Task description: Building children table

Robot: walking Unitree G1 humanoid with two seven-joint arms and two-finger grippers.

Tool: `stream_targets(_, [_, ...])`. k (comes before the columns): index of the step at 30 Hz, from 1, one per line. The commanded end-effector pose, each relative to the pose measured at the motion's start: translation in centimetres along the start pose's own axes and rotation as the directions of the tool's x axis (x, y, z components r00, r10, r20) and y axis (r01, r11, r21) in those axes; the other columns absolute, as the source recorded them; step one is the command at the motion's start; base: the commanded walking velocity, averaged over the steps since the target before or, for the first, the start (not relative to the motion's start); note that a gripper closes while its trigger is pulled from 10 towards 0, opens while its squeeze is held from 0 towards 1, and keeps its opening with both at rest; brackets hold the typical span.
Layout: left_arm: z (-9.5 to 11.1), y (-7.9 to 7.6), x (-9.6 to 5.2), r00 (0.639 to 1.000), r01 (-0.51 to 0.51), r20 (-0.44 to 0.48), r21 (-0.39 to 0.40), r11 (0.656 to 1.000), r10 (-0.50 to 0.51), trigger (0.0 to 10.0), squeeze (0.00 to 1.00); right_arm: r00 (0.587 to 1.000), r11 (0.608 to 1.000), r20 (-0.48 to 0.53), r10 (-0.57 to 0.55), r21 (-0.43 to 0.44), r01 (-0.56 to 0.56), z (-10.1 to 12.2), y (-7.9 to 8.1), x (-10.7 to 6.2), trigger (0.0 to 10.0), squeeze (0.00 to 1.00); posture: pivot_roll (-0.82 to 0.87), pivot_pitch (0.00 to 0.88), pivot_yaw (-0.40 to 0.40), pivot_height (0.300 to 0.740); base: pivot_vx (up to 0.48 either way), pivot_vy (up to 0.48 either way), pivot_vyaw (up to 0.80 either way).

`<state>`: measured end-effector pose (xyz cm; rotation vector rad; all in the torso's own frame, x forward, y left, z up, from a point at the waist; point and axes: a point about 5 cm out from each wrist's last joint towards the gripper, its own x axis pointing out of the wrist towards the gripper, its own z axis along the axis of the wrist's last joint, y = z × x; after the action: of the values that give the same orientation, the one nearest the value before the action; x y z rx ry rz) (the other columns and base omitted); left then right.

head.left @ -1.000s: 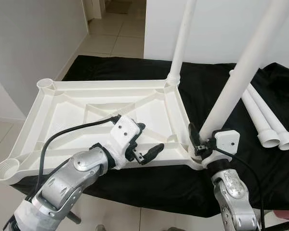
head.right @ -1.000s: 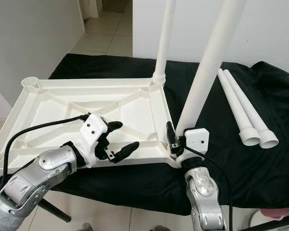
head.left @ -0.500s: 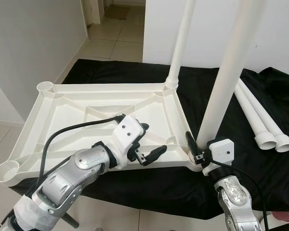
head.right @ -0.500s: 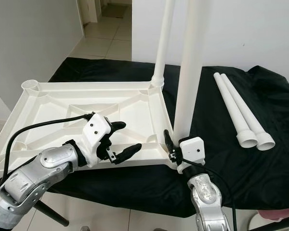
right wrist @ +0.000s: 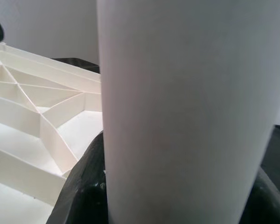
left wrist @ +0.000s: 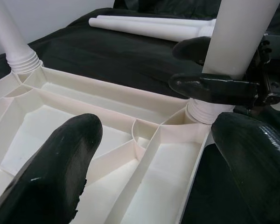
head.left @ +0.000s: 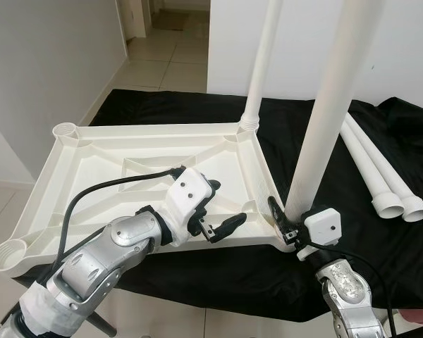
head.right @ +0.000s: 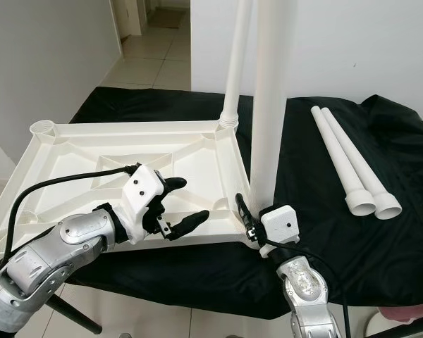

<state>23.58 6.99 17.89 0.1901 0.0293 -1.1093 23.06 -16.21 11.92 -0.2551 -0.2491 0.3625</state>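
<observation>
Item: upturned table top (head.left: 127,176), on black cloth (head.left: 381,282), taken as landmark. Near-right corner socket: leg (head.left: 324,120), long axis almost vertical, base at the socket (seating likely unfinished). Right gripper (head.left: 285,218) clamped round its foot. Left gripper (head.left: 215,208) spread, empty, above near rim, just beside. Far-right corner: fitted leg (head.left: 262,63). Right, apart: two spare legs (head.left: 381,176).

Both upright legs are running off the top edge — the near leg (head.left: 323,120) and the far leg (head.left: 262,60) — so their upper ends are going unseen. The near leg's base is sitting behind the right gripper (head.left: 287,222), whose far finger is hiding behind the tube (in the right wrist view the tube is standing blurred). The tabletop (head.right: 92,151) is slipping off the left edge in the right eye view.
</observation>
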Motion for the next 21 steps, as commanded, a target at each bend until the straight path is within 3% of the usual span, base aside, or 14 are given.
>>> stream_targets(1, [0.5, -1.2, -0.2, 0.962, 0.271, 0.002, 0.032, 0.962, -0.271, 10.0, 0.0, 0.995, 0.999, -0.092, 0.045, 0.034, -0.042, -1.7, 0.8, -0.7, 10.0, 0.0, -0.07, 0.006, 0.028, 0.74, 0.0, 0.0, 0.0])
stream_targets(5, [0.5, -0.7, -0.3, 0.967, 0.254, -0.002, 0.039, 0.967, -0.254, 10.0, 0.0, 0.994, 0.997, -0.097, 0.045, 0.07, -0.038, -1.9, 1.0, -0.7, 10.0, 0.0, -0.07, 0.003, 0.024, 0.74, 0.0, 0.0, 0.0])
stream_targets(9, [0.7, -0.6, -0.3, 0.968, 0.25, 0.0, 0.044, 0.967, -0.25, 10.0, 0.0, 0.993, 0.985, -0.112, 0.038, 0.173, -0.018, -2.4, 1.2, -0.9, 10.0, 0.0, -0.06, 0.003, 0.019, 0.74, 0.0, 0.0, 0.0])
stream_targets(15, [0.7, -0.6, -0.3, 0.969, 0.248, 0.002, 0.047, 0.968, -0.248, 10.0, 0.0, 0.991, 0.967, -0.133, 0.012, 0.253, 0.022, -2.8, 1.0, -1.0, 10.0, 0.0, -0.06, 0.002, 0.016, 0.74, 0.0, 0.0, 0.0])
stream_targets(21, [0.7, -0.6, -0.2, 0.969, 0.245, 0.003, 0.048, 0.968, -0.246, 10.0, 0.0, 0.988, 0.963, -0.152, 0.004, 0.267, 0.037, -3.2, 0.9, -1.1, 10.0, 0.0, -0.06, 0.002, 0.016, 0.74, 0.0, 0.0, 0.0])
